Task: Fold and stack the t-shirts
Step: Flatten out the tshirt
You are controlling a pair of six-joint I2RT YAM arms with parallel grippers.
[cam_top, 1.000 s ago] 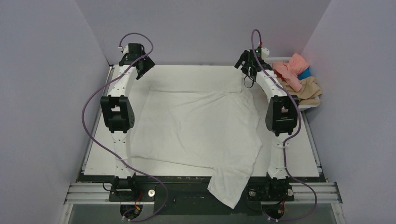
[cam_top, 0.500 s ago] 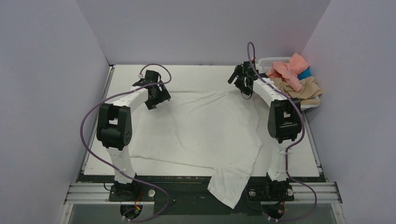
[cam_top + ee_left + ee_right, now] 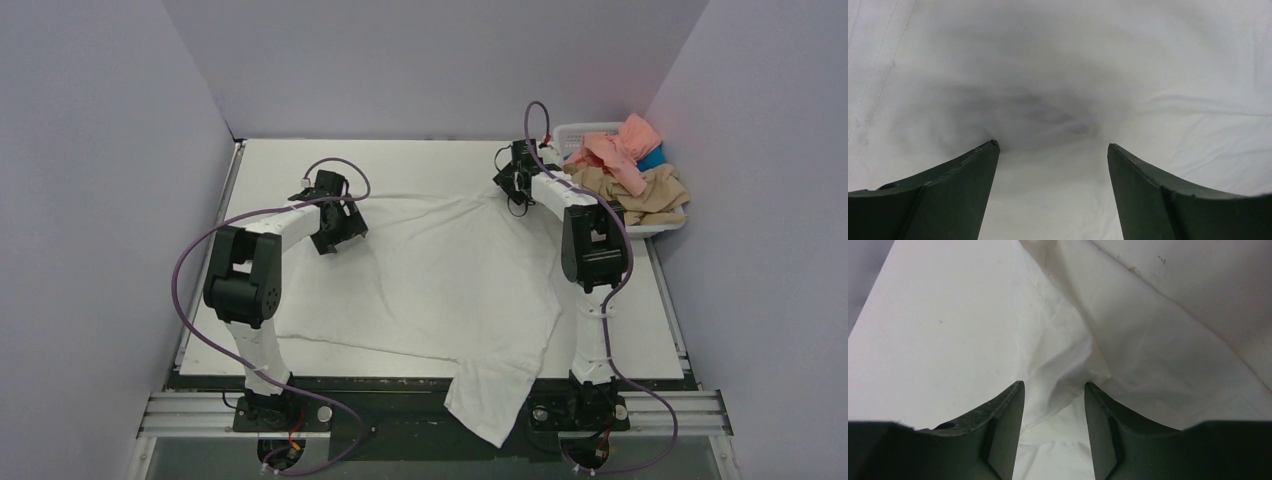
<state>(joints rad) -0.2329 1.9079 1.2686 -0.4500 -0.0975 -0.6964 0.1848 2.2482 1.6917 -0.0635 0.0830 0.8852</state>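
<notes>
- A white cloth short-sleeved t-shirt (image 3: 440,280) lies spread across the middle of the white table (image 3: 270,170). It is wrinkled, and one corner hangs over the near edge between the two arm bases.
- The left gripper (image 3: 338,228) is low over the far left part of this shirt. In the left wrist view its dark fingers (image 3: 948,185) stand wide apart, released, with nothing held. Plain white cloth fills the view below and between them, close underneath. Contact with the cloth cannot be confirmed.
- The right gripper (image 3: 512,185) is at the far right corner of the same shirt, near the basket. In the right wrist view its jaws are drawn close together, with a raised ridge of the white cloth bunched between them. Creases run out from that ridge. It reads as still closing on the shirt.
- A white plastic lattice basket (image 3: 570,130) sits at the far right corner of the table.
- In the basket, crumpled together, are a salmon-pink tee (image 3: 622,145), a tan tee (image 3: 655,195) and a blue tee (image 3: 652,157), well apart from both grippers.
</notes>
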